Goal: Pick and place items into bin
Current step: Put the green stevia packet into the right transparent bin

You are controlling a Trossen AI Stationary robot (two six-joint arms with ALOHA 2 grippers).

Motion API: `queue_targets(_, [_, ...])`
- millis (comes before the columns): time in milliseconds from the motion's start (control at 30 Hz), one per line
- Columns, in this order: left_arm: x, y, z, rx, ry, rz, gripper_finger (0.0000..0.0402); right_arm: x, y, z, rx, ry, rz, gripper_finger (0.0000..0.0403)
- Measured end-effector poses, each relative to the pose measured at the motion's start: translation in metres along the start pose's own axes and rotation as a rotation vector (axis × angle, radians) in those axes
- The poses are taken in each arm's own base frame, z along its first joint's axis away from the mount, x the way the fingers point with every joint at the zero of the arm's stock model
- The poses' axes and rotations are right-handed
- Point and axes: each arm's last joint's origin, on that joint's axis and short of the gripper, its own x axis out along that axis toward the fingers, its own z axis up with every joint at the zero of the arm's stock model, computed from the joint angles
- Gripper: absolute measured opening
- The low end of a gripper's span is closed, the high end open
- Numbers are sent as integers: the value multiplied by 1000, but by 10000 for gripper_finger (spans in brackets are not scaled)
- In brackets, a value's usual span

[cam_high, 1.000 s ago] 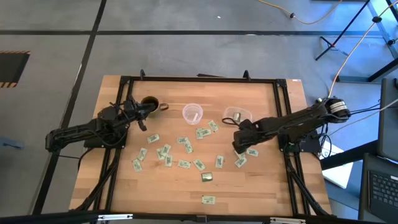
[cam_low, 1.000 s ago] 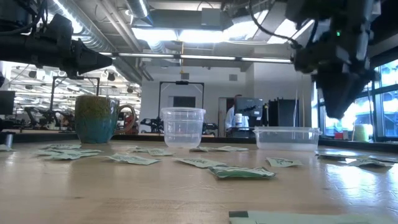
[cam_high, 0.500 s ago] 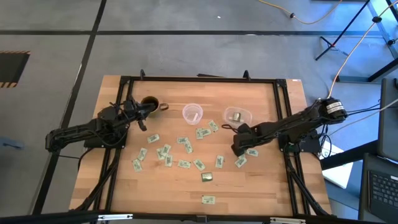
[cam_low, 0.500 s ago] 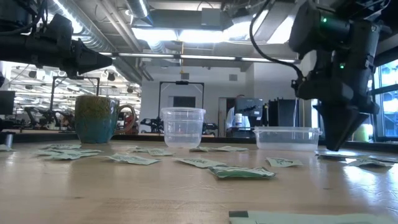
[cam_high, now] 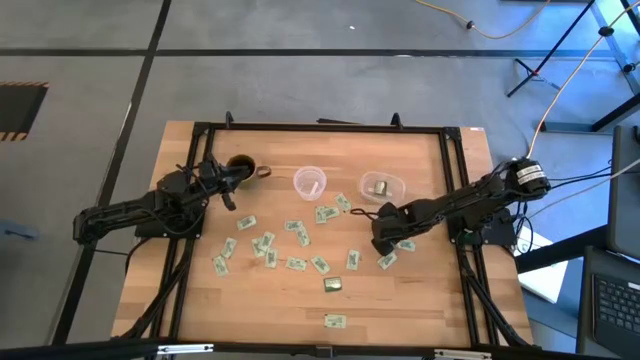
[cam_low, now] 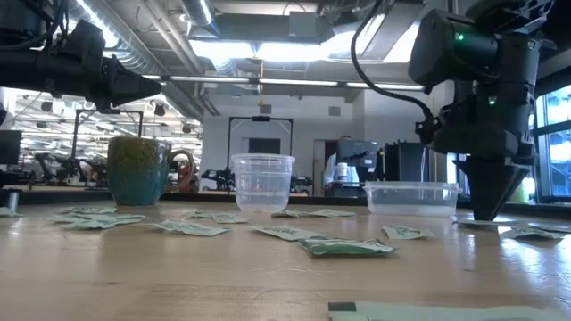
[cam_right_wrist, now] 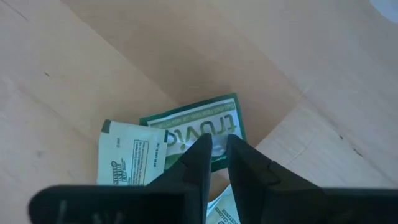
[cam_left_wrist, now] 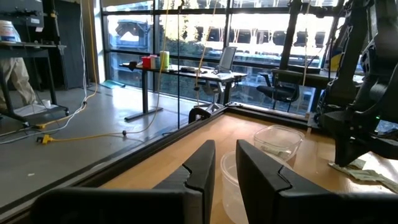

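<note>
Two narrow-set fingers of the right gripper [cam_right_wrist: 214, 149] sit directly over a green-and-white packet [cam_right_wrist: 199, 130], straddling its edge; whether they've pinched it, I cannot tell.

I see a pale, matt wooden table [cam_high: 300, 300] with visible grain. The packets [cam_right_wrist: 193, 134] look like printed paper; the cup [cam_low: 262, 181] and bin [cam_low: 410, 198] are clear glossy plastic. The mug [cam_low: 138, 169] looks like speckled glazed ceramic.

Beyond the wooden table [cam_high: 300, 300] lies a grey concrete floor [cam_high: 300, 80] crossed by dark seams. Large windows [cam_left_wrist: 186, 31] let in daylight past a desk [cam_left_wrist: 180, 71] and office chair [cam_left_wrist: 280, 93]. Ceiling lights [cam_low: 259, 49] glow above exposed ducts [cam_low: 169, 45].
</note>
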Motion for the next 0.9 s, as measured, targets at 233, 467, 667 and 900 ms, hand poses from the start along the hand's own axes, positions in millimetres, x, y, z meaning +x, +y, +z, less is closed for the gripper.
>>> queue_targets(233, [0,0,0,0,0,0,59,-6,4,4,-14,5,-10,24])
queue_targets(467, [0,0,0,0,0,0,59,-9,6,5,-8,-5,-5,7])
queue_targets(667, [0,0,0,0,0,0,59,-32,6,11,1,-55,28,3])
queue_targets(900, [0,0,0,0,0,1,59,-93,8,32,1,-223,-35,2])
